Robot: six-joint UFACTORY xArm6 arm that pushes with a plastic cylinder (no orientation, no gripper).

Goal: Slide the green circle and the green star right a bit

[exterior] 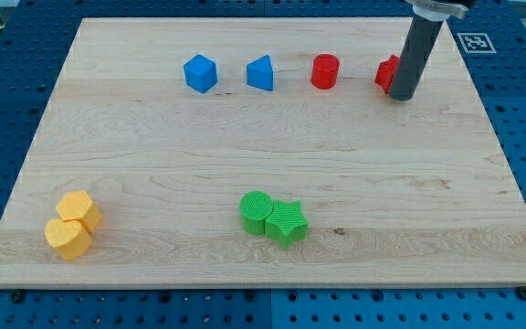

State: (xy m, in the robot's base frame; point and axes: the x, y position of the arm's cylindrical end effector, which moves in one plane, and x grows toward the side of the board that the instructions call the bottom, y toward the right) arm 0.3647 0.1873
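Observation:
The green circle (257, 212) sits near the view's bottom centre on the wooden board (263, 137). The green star (287, 222) touches it on its right. My tip (402, 96) is at the view's top right, far from both green blocks. It stands just right of a red block (386, 73), which the rod partly hides, so its shape cannot be made out.
A blue cube (200, 73), a blue triangular block (260, 73) and a red cylinder (325, 71) stand in a row along the view's top. Two yellow blocks (79, 209) (67, 238) touch each other at the bottom left.

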